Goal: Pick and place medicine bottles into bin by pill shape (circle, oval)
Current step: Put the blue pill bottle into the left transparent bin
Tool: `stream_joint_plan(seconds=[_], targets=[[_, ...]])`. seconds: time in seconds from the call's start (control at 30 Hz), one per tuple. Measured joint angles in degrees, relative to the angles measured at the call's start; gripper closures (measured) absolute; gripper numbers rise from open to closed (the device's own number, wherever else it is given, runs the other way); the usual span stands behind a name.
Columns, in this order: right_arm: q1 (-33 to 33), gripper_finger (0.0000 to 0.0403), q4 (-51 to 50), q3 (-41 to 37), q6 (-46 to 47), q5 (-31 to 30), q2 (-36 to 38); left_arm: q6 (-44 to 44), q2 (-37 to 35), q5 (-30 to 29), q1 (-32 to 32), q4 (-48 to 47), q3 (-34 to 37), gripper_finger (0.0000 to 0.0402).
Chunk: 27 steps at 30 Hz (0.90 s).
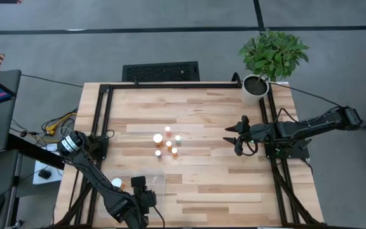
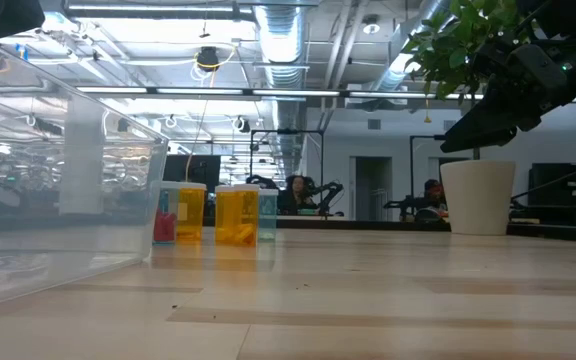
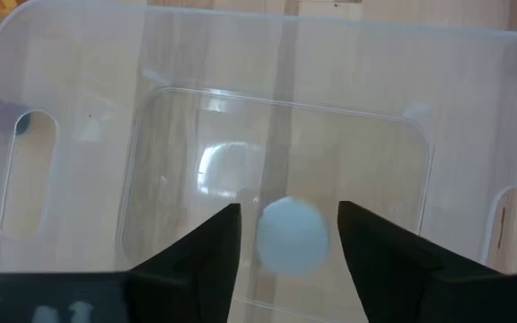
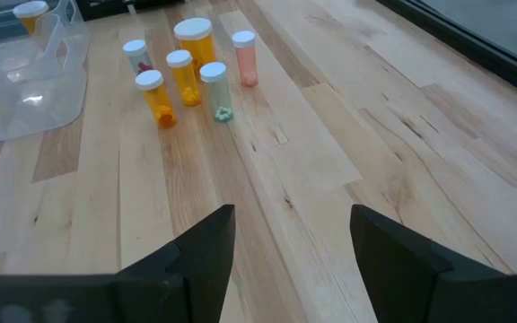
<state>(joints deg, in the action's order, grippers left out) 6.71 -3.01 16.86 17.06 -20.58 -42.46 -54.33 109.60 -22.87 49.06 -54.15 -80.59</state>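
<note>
The left gripper hung over the clear bin at the counter's 7 o'clock edge, its fingers spread with a white-capped bottle between them; the wrist view did not show whether the pads touched the cap. That bottle sat above the bin's floor.

The right gripper waited above the counter at about 3 o'clock from the bottle group, fingers spread and holding nothing.

Six medicine bottles stood clustered near the counter's centre, well apart from the bin, upright with white caps: a larger amber one, a pink one, a clear one with green pills, and smaller orange ones. A potted plant stood at the 1 o'clock corner
</note>
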Motion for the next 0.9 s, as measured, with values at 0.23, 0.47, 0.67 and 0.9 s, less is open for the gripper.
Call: stream_joint_plan(seconds=[0.23, 0.47, 0.67, 0.9], targets=[[0.0, 0.0168, 0.0, 0.0, 0.0, 0.0, 0.0, 0.4, 0.0, -0.5, -0.9, -7.5, -6.6, 0.0183], [0.0, 0.0168, 0.0, 0.0, 0.0, 0.0, 0.0, 2.8, 0.0, -8.9, -3.5, -24.8, -18.7, 0.0159], [0.0, 0.0168, 0.0, 0.0, 0.0, 0.0, 0.0, 9.1, -3.0, -15.2, -9.3, -33.0, -24.2, 0.0158], [0.0, 0.0168, 0.0, 0.0, 0.0, 0.0, 0.0, 16.9, -11.3, -14.3, -18.1, -28.9, -20.7, 0.0158]])
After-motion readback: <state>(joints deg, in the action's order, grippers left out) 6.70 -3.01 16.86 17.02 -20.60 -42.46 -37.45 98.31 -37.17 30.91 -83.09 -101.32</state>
